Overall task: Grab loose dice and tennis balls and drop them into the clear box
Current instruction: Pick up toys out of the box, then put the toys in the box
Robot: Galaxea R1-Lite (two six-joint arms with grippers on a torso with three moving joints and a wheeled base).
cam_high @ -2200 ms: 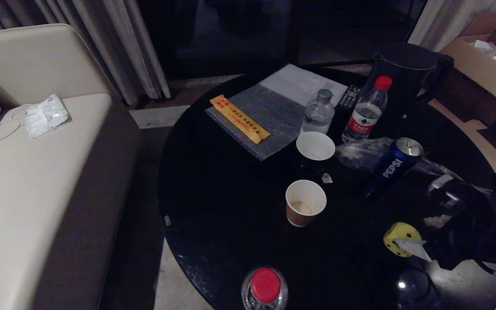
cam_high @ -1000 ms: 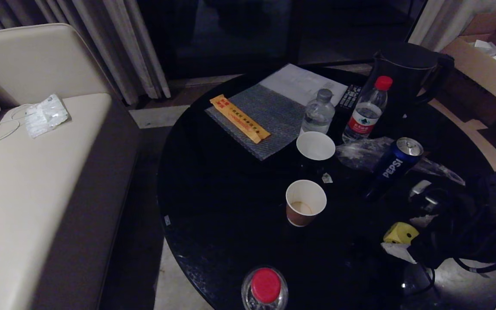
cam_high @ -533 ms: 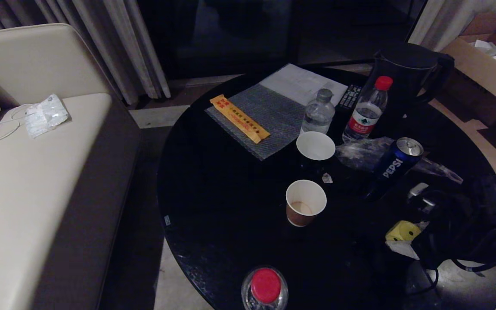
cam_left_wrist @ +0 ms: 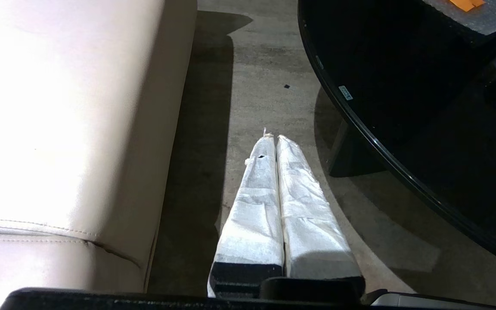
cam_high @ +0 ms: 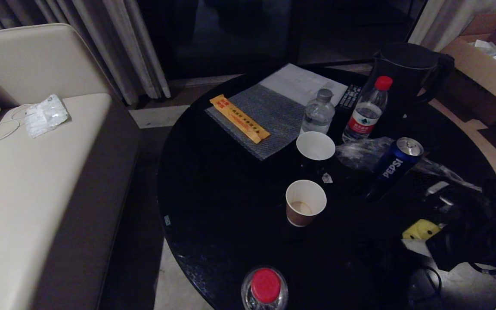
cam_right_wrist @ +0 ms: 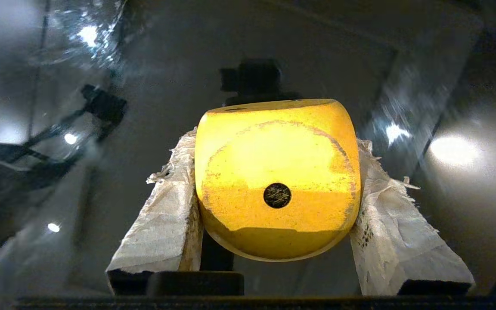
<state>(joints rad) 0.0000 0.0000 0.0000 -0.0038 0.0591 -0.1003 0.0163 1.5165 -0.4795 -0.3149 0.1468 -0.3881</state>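
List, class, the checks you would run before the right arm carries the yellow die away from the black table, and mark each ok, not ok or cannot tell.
1. Yellow die sits between the right gripper jaws, both wrapped fingers against its sides: ok.
2. Grip firm enough to lift: cannot tell.
3. Clear box in sight as a drop target: not ok, no view shows it.
4. Pepsi can stands apart from the die: ok.
5. Left gripper parked beside the sofa, jaws together, holding nothing: ok.

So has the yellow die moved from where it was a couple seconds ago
Yes. The yellow die, clamped in the right gripper, has shifted right, farther from the brown cup, which stayed put.
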